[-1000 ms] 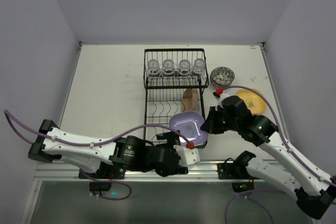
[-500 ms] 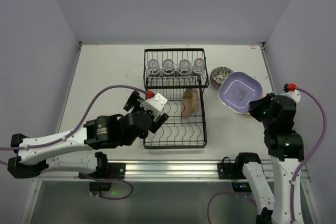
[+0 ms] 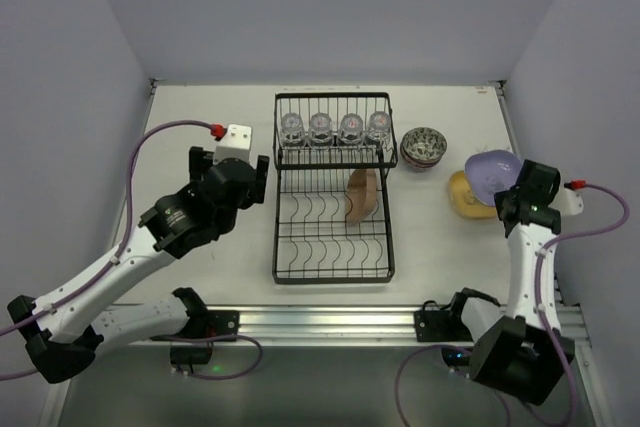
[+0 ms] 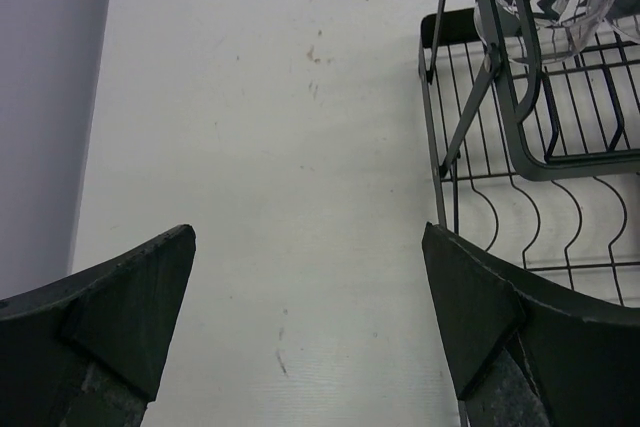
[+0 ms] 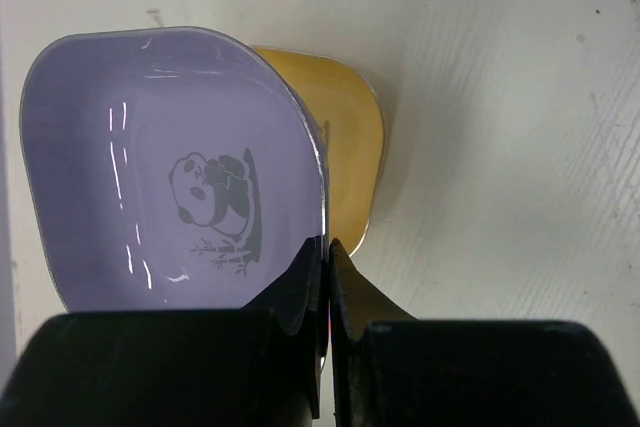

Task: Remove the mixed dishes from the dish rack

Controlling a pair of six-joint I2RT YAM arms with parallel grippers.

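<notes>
Your right claw (image 5: 326, 247) is clenched on the near rim of the purple plate (image 5: 170, 167).
The plate juts away from the fingers, tilted over the yellow plate (image 5: 352, 137), which lies on the table (image 5: 500, 97) right of the dish rack (image 3: 276, 217). Your left claw (image 4: 308, 247) gapes wide over the table just left of the rack, holding nothing.
</notes>
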